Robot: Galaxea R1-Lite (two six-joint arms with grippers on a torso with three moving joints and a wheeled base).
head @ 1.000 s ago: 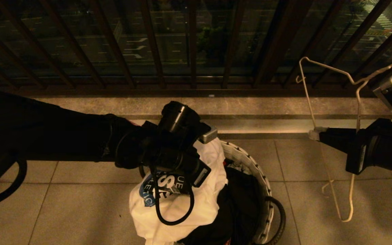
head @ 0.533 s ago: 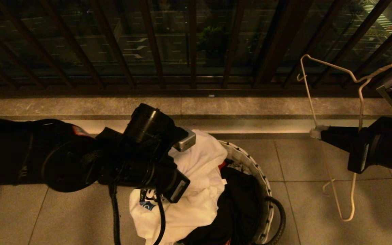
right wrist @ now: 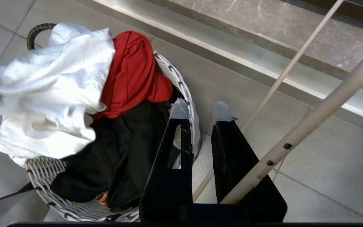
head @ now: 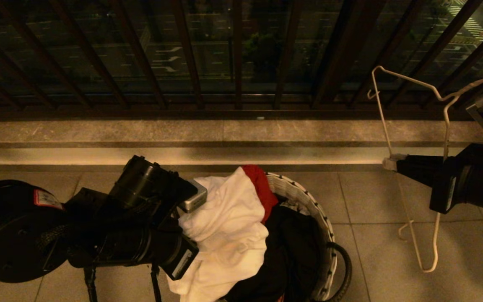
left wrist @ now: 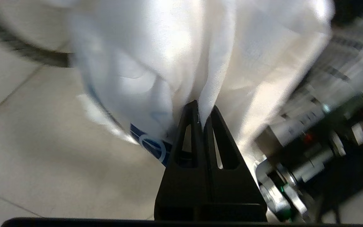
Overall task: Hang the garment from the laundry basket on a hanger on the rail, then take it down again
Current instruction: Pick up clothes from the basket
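In the head view, the left hand [head: 185, 222] sits at the lower left, its tips buried in the white short-sleeved T-shirt [head: 224, 235], which is bunched up over the near-left rim of the round white woven laundry basket [head: 308, 201] on the tiled floor [head: 371, 251]. A red cloth [head: 262, 188] shows just behind the shirt and a black cloth [head: 292, 243] fills the rest of the basket. A small red-and-white sticker on the left arm bears writing too small to read. At the right, the right hand [head: 390, 162] is held out level beside the thin white wire hanger [head: 392, 79]; how it grips the hanger cannot be made out here. The dark brown railing [head: 237, 54] of vertical bars runs across the back. In the left wrist view, the left hand [left wrist: 202, 113] is pinched tight on a fold of the white T-shirt [left wrist: 169, 47]; part of the dark blue print with a white ring shows, with no letters readable. In the right wrist view, the right hand [right wrist: 198, 108] stands narrowly apart, its taped tips above the basket [right wrist: 181, 85] edge, and the pale bar of the hanger, with dark marks on it, crosses in front of one finger.
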